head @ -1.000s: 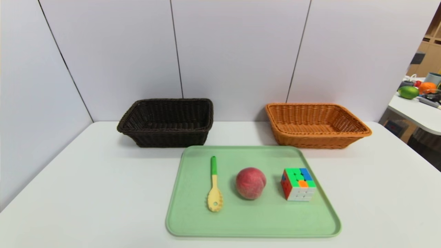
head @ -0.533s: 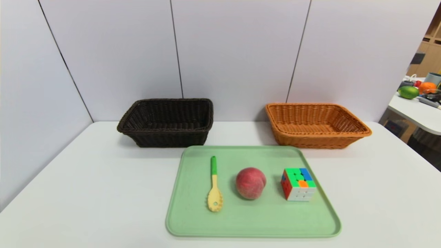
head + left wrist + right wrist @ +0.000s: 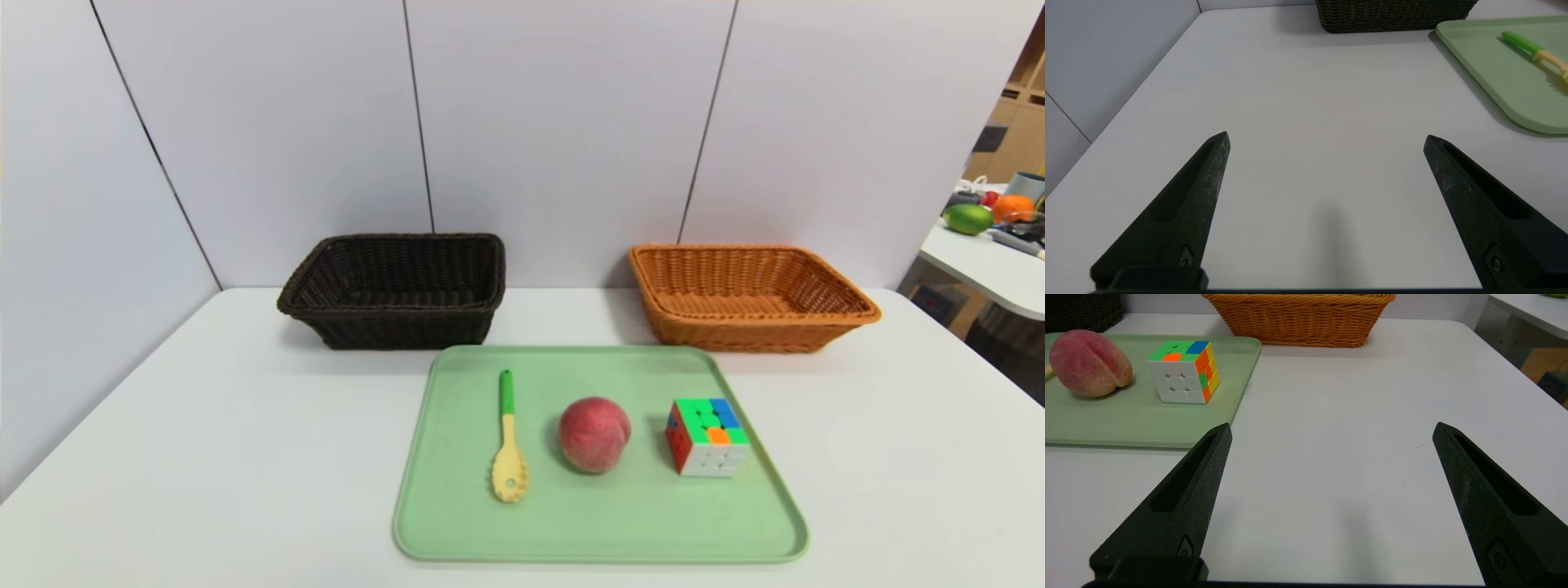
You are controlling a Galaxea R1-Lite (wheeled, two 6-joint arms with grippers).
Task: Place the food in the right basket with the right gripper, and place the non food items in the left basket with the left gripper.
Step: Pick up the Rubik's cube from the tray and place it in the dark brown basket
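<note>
The left gripper (image 3: pixel 1327 138) and the right gripper (image 3: pixel 1333 424) are both above the table (image 3: pixel 245 457), fingers wide apart, holding nothing.

No lettering, label, brand, number or sign can be read anywhere, from the items at the centre to the upper right of the head view.
</note>
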